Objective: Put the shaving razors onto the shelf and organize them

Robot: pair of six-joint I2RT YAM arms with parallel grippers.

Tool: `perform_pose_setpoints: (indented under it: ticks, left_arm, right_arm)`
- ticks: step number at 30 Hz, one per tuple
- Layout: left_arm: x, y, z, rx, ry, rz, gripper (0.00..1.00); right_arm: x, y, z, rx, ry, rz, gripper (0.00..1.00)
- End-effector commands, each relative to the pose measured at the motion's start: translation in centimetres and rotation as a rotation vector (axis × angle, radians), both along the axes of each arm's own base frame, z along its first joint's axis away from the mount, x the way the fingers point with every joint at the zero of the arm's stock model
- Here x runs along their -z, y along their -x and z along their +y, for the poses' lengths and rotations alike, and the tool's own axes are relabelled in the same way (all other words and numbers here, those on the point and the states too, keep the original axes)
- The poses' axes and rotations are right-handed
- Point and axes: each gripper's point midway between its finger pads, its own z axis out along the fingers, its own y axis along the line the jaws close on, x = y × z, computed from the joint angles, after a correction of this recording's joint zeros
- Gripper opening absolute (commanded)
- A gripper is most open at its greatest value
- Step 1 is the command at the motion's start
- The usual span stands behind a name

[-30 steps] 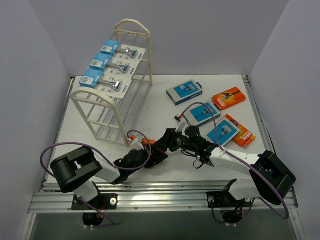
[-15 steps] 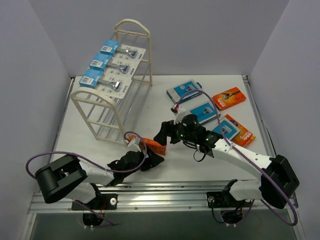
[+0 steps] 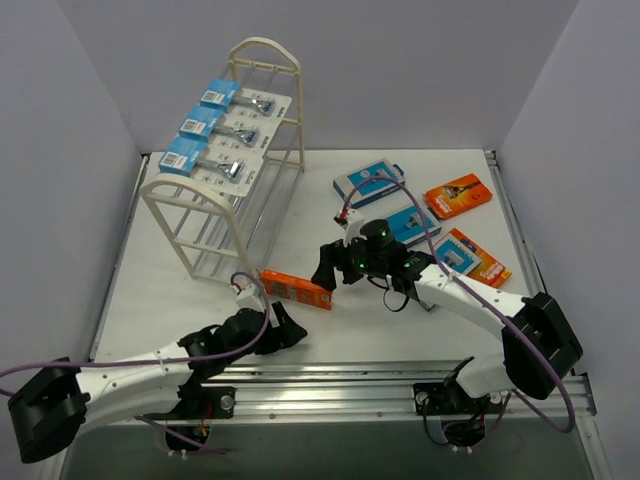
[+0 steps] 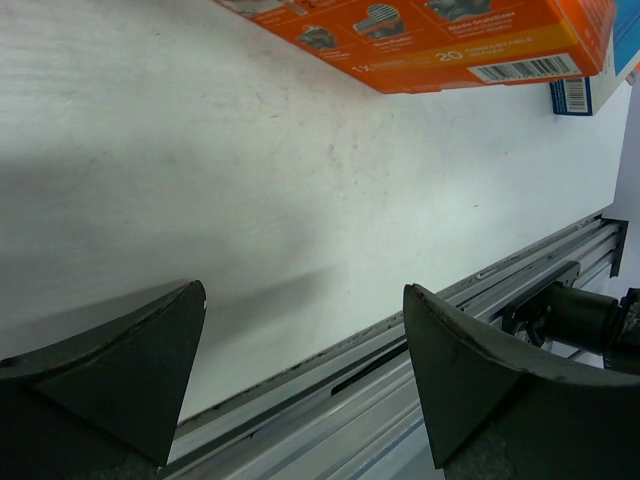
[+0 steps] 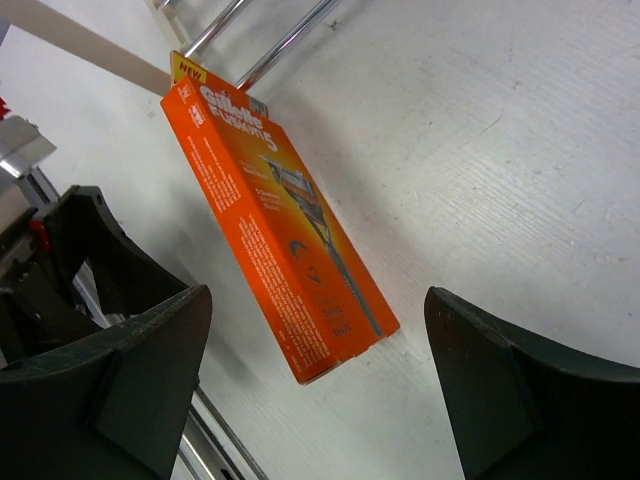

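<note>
Both claws open and empty; one orange razor box loose on the table between them.

The shelf [image 3: 263, 43] stands beyond and to the left of the left claw [image 3: 285, 322], with three blister packs [image 3: 222, 125] in a row on its top tier. The orange box [image 3: 296, 289] lies on the table just ahead of the left claw and just left of the right claw [image 3: 330, 272], its far end near the shelf's foot; neither claw touches it. Behind and to the right of the right claw lie three blue-and-white boxes [image 3: 368, 183] and two more orange boxes [image 3: 458, 195], the right arm crossing in front of some. Each wrist view shows its fingers spread wide with nothing between them. The table [image 3: 180, 300] is white and scuffed, with a metal rail [image 3: 330, 385] at its near edge and plain pale walls [image 3: 400, 70] on three sides.
</note>
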Motion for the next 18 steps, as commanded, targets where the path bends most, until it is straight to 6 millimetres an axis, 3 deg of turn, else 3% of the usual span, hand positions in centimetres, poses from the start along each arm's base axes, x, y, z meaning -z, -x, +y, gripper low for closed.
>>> perform_pose_setpoints:
  ticks: [1,8,14,18]
  left_arm:
    - [1.3,0.9,2.9,-0.022,-0.121,0.023,0.89]
    - [1.3,1.1,3.4,-0.024,-0.132,0.026,0.91]
    - [2.0,1.3,3.6,-0.032,-0.146,0.043,0.91]
    - [1.3,1.2,3.6,-0.035,-0.131,0.029,0.91]
  right_arm:
    - [-1.7,0.4,1.6,-0.103,-0.042,-0.046,0.84]
    - [-1.0,1.0,2.3,-0.156,-0.002,-0.066,0.87]
    - [1.4,0.8,2.2,-0.178,0.106,-0.052,0.89]
    - [3.1,0.2,2.1,-0.160,0.172,-0.041,0.88]
